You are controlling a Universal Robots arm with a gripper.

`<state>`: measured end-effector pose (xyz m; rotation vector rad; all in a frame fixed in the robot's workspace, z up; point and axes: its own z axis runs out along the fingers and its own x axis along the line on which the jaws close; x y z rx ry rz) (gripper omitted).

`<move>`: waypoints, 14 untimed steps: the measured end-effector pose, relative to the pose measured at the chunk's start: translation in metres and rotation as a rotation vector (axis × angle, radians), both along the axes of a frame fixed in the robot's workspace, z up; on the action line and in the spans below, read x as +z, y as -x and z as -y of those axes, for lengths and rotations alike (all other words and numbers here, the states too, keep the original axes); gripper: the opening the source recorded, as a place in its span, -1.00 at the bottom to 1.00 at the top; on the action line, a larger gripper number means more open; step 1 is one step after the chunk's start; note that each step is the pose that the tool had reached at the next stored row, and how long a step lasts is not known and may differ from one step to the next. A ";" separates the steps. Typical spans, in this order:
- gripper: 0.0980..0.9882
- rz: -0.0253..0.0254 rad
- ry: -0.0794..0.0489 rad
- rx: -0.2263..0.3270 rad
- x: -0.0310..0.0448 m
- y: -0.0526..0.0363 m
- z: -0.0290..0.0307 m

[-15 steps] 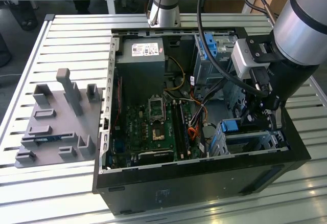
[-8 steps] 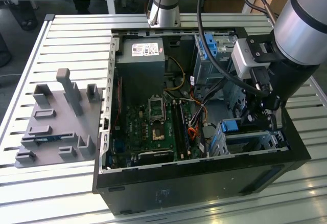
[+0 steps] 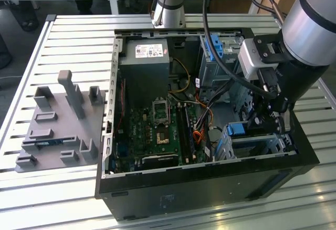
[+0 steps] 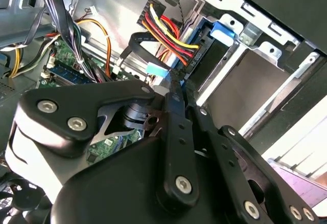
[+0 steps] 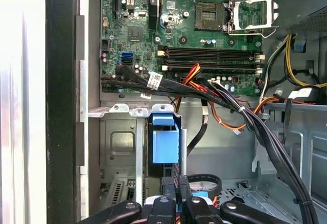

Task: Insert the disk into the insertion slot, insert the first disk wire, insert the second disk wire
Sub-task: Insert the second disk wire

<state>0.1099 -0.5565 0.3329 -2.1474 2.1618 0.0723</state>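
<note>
The disk sits inside the insertion slot [image 3: 258,145], the low grey cage at the case's front corner on the exterior view's right. Its blue caddy tab [image 3: 239,129] [image 5: 165,141] [image 4: 225,29] pokes out of the cage. My gripper [image 3: 278,125] [image 4: 179,88] [image 5: 177,201] reaches down at the disk's end, its fingers close together on a plug beside a black connector [image 4: 190,60] carrying red, yellow and black wires [image 4: 166,29]. A flat black wire ending in a light blue plug [image 4: 156,69] is held at the fingertips.
Thick black cable bundles [image 5: 245,114] run between the motherboard [image 5: 204,35] and the cage. A taller cage with a blue clip [image 3: 214,49] stands behind. A grey fixture plate [image 3: 58,130] lies on the slatted table on the exterior view's left.
</note>
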 end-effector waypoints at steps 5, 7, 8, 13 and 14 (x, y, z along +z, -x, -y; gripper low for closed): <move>-0.89 0.0000 0.000 0.000 -0.0021 0.0000 0.0000; -0.89 0.0000 0.000 0.000 -0.0028 0.0000 0.0000; -0.89 0.0000 0.000 0.000 -0.0034 0.0000 0.0000; -0.89 0.0000 0.000 0.000 -0.0057 0.0000 0.0000; -0.89 0.0000 0.000 0.000 -0.0058 0.0000 0.0000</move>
